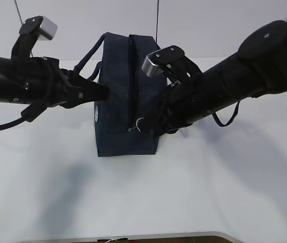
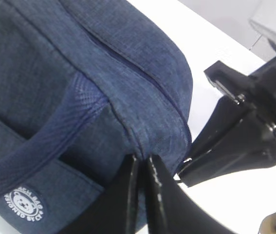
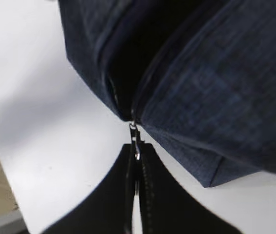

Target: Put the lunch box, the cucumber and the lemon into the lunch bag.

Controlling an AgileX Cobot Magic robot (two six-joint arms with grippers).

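- Boxy dark navy fabric lunch bag (image 1: 125, 101) standing upright on white table (image 1: 143, 202), zipper (image 1: 131, 81) partly undone along its top.
- Left gripper (image 2: 142, 163) clamped shut against bag's side edge at mid-height, seemingly pinching fabric, though hard to confirm.
- Right gripper (image 3: 137, 161) closed on silver ring pull (image 3: 135, 141) at zipper's end.
- Loop handle (image 2: 45, 141) draped over bag's side.

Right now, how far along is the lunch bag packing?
Little looks done: the lunch bag stands on the table with its zipper partly open. In hand: the right gripper is shut on the zipper pull, and the left gripper pinches the bag's fabric. Lunch box, cucumber and lemon are not in view, so packing remains.
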